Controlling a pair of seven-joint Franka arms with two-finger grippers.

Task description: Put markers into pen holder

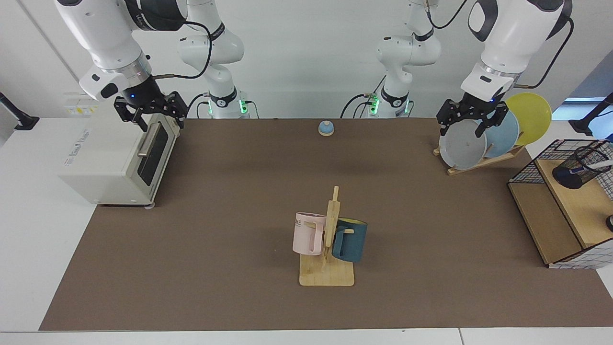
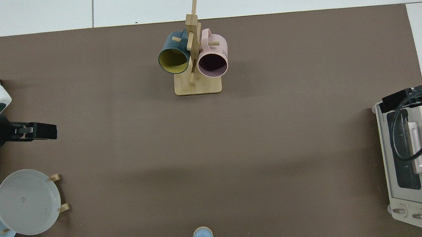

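While the left gripper (image 1: 471, 128) hangs in the air with its fingers spread and nothing between them, the pen holder (image 1: 580, 167) sits well off to its side, toward the facing view's right edge and lower, on the upper wooden board of the wire basket shelf (image 1: 527, 168). That black mesh cup leans over, and the marker (image 1: 602, 166) shows as a short white stick poking out of its mouth; its capped end cannot be made out. Just behind and below the left gripper stand the plates in their wooden rack: the grey plate (image 1: 459, 150) nearest to it, a light blue plate (image 1: 505, 135) and a yellow plate (image 1: 532, 115) further toward the shelf. From above, the left gripper (image 2: 38, 131) juts out over the brown mat (image 2: 274, 147), with the grey plate (image 2: 27, 201) close by on one side.

Far across the table from the pen holder, the right gripper (image 1: 152, 114) waits above the top front edge of the toaster oven (image 1: 115, 158), its fingers apart and empty. Between the two grippers, nearer the camera, the mug tree (image 1: 328, 249) carries a pink mug (image 1: 308, 233) and a dark teal mug (image 1: 351, 240); a small blue bell (image 1: 326, 128) rests at the mat's far edge.
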